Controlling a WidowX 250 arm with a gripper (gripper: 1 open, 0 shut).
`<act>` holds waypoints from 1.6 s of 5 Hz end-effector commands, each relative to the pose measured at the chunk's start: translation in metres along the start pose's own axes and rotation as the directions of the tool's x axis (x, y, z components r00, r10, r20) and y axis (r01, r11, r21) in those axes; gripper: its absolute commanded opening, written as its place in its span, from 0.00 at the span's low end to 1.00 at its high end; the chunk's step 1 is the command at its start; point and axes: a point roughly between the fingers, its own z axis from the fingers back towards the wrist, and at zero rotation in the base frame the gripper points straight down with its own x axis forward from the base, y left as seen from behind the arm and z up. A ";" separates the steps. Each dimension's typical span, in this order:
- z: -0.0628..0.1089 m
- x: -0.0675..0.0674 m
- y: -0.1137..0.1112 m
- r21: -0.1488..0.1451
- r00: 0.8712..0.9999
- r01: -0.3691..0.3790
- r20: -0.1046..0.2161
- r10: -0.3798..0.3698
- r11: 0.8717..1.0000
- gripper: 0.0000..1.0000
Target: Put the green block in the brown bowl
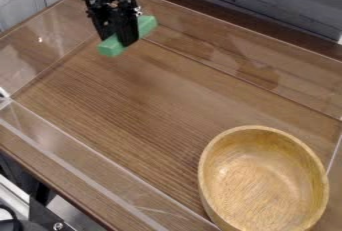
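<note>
**woodgrain_fan:** Starting closest to the camera, what's down front?

**armwatcher:** One brown bowl (265, 180), sitting at about 4 o'clock in the view, down in the lower right corner. Thick tan rim, pale speckled inside, nothing in it. It rests on the wooden table (160, 105), which has clear walls (54, 145) running along its edges.

**woodgrain_fan:** And the block?

**armwatcher:** One green block (126, 35), way up at around 11 o'clock, at the far left end of the table. The gripper (118, 27) is clamped on it: the black fingers come down from above and pinch the bar across its middle, so green sticks out on both sides, one end toward 2 o'clock of the fingers and the other toward 7 o'clock. The bar sits tilted, running diagonally. Can't tell for sure whether its lower end touches the wood or hangs just above it.

**woodgrain_fan:** So block and bowl are nowhere near each other?

**armwatcher:** Yep, well apart, basically opposite corners. The bowl is off at 4 o'clock from the gripper, with a long stretch of bare wood grain between.

**woodgrain_fan:** Full count?

**armwatcher:** One block, one bowl, one gripper on one black arm. Behind it all, at 12 o'clock, a grey plank wall (267, 0).
</note>
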 end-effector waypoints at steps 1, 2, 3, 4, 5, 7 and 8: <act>0.017 0.000 -0.005 0.025 0.999 0.005 0.052 -0.006 1.000 0.00; 0.016 0.000 -0.007 0.016 0.999 0.005 0.053 -0.006 1.000 0.00; 0.014 -0.001 -0.010 0.006 0.998 0.005 0.055 -0.006 1.000 0.00; 0.013 0.000 -0.011 -0.003 0.998 0.004 0.058 -0.004 1.000 0.00; 0.016 -0.003 -0.036 -0.011 0.998 0.012 0.057 -0.011 1.000 0.00; 0.015 -0.008 -0.085 -0.030 0.998 0.043 0.051 -0.042 0.999 0.00; 0.007 -0.012 -0.119 -0.037 0.996 0.079 0.043 -0.077 0.996 0.00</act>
